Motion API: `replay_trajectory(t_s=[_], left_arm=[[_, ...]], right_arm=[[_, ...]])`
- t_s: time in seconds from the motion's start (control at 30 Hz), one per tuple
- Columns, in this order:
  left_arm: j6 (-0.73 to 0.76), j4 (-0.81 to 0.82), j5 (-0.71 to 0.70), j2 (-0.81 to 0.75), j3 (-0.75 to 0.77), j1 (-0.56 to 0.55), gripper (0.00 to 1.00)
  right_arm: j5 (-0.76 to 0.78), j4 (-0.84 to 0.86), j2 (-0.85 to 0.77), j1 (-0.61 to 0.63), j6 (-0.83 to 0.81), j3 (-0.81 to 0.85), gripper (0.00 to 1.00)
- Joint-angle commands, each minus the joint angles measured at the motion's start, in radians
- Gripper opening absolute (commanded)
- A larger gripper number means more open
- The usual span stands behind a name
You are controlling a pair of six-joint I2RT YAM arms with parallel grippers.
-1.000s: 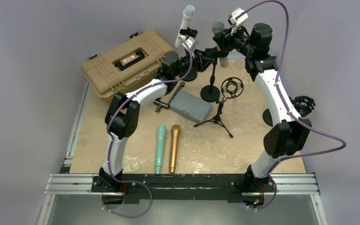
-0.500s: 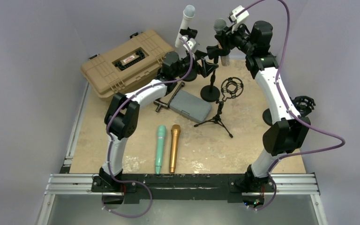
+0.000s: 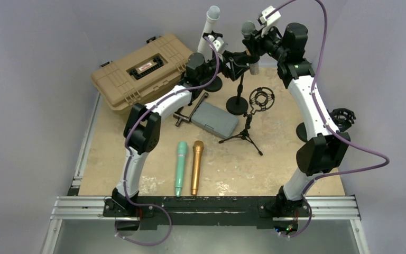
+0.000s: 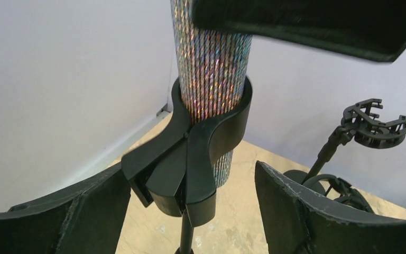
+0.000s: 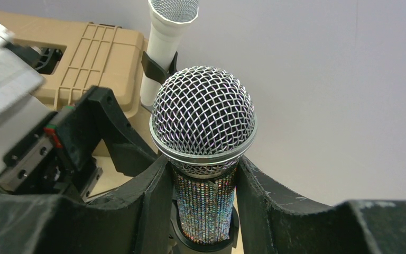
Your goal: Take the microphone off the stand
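The microphone [image 3: 248, 29], with a silver mesh head and a glittery body, stands upright in the black clip [image 4: 190, 159] of the stand [image 3: 240, 87] at the back centre. My right gripper [image 5: 203, 206] is shut on the glittery body just under the mesh head [image 5: 203, 114], one finger [image 5: 153, 201] pressed to each side. My left gripper [image 4: 190, 196] is open, lower down. Its fingers [image 4: 291, 206] flank the clip with a gap on both sides. In the top view the left gripper [image 3: 236, 59] sits just left of the stand's top.
A white microphone [image 3: 210, 26] stands in a second stand close behind on the left. Around are a tan case [image 3: 140, 71], a grey case [image 3: 214, 119], a tripod with a shock mount [image 3: 254, 114], another mount [image 3: 343, 119], and green [image 3: 181, 166] and gold [image 3: 196, 166] microphones.
My left gripper has opened and shifted slightly, coming to straddle the clip. The right gripper has stayed nearly still and kept its hold on the microphone.
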Motion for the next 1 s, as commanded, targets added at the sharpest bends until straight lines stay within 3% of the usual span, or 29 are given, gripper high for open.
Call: replay_trajectory(t_s=[0.0, 0.2, 0.5, 0.8, 0.9, 0.93, 0.97], left_arm=[[0.002, 0.005, 0.039, 0.026, 0.039, 0.003, 0.81], [-0.026, 0.035, 0.020, 0.039, 0.042, 0.002, 0.70], [-0.026, 0.028, -0.002, 0.049, 0.066, 0.002, 0.75], [-0.050, 0.039, -0.010, 0.068, 0.094, 0.004, 0.64], [-0.045, 0.023, 0.002, 0.073, 0.111, 0.005, 0.49], [-0.041, 0.014, 0.006, 0.074, 0.114, 0.003, 0.31], [-0.035, -0.001, 0.003, 0.071, 0.114, 0.004, 0.05]], right_arm=[[0.008, -0.002, 0.000, -0.003, -0.028, 0.047, 0.00], [0.002, 0.001, 0.001, -0.003, -0.025, 0.044, 0.00], [0.000, -0.008, 0.003, 0.000, -0.027, 0.055, 0.00], [-0.003, -0.013, 0.009, 0.001, -0.027, 0.060, 0.00], [-0.001, -0.013, 0.009, 0.004, -0.028, 0.060, 0.00], [0.000, -0.013, 0.010, 0.005, -0.028, 0.061, 0.00], [0.000, -0.012, 0.010, 0.007, -0.029, 0.063, 0.00]])
